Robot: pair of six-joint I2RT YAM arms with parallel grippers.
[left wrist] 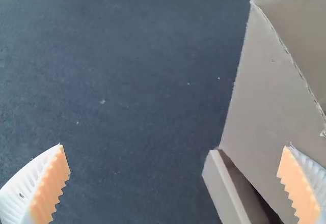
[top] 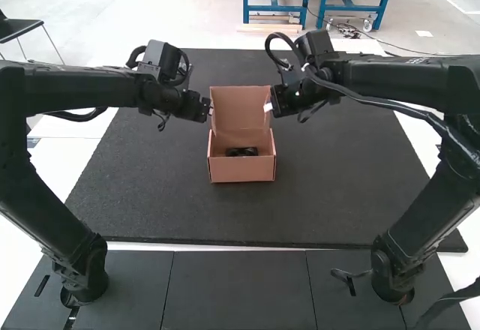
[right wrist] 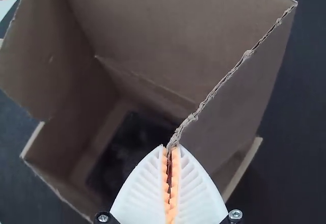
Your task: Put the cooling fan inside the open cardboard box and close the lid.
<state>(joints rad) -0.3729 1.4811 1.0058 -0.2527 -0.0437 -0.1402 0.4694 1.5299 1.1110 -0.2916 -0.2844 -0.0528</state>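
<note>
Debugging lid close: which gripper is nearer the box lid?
Right. The right gripper is shut on one side edge of the lid. The left gripper is open beside the lid's opposite side edge and is not clamping it.

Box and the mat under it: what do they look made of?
Box: plain brown corrugated cardboard with a matte finish; the ragged flap edge in the right wrist view shows the layered board. Mat: a dark, matte, finely speckled sheet, probably rubber or dense foam; the look cannot settle which.
</note>
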